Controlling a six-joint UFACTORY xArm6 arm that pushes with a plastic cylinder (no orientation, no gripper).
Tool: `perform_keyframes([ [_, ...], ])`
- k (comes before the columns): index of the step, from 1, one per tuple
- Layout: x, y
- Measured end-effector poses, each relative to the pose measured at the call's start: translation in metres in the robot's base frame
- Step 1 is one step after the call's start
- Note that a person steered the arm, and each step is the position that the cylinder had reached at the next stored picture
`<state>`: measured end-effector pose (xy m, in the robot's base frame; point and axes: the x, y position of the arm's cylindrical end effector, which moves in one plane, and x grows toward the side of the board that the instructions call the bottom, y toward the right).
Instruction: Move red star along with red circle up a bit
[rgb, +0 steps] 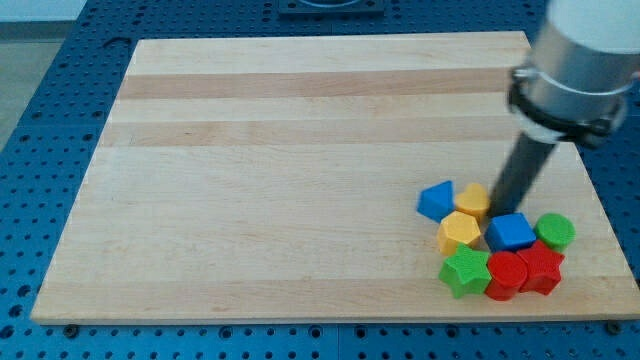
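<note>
Near the view's bottom right corner of the wooden board (300, 150), all the blocks sit bunched in one cluster. In the single camera view, the red star (543, 268) lies at the bottom of the cluster, touching the red circle (507, 275) on its left; a green star (465, 272) presses against the circle's other side. Above them sit a blue square block (511, 232), a green circle (555, 231) to its right, a yellow pentagon-like block (459, 232), a second yellow block (474, 200) shaped like a heart, and a blue wedge-shaped block (436, 200) furthest left. My tip (499, 215) stands just above the blue square, beside the second yellow block, so it is on the far side of the cluster from the two red pieces (there are no fingers on this rod, so nothing opens or closes). Judging by this, the push on the red pair has not begun: both rest low on the board with the blue square directly above them. I would expect the tip to have to come round below them first, then push toward the view's top, and the blue square may get carried along.
</note>
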<state>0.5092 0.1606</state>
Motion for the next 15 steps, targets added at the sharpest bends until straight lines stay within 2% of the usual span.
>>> perform_keyframes([
  [2, -0.061, -0.096],
  [3, -0.071, -0.061],
  [4, -0.069, 0.025],
  [5, -0.043, 0.100],
  [6, 0.014, 0.143],
  [7, 0.066, 0.133],
  [8, 0.090, 0.092],
  [10, 0.108, 0.000],
  [12, 0.043, -0.034],
  [14, 0.041, -0.038],
  [15, 0.019, -0.051],
])
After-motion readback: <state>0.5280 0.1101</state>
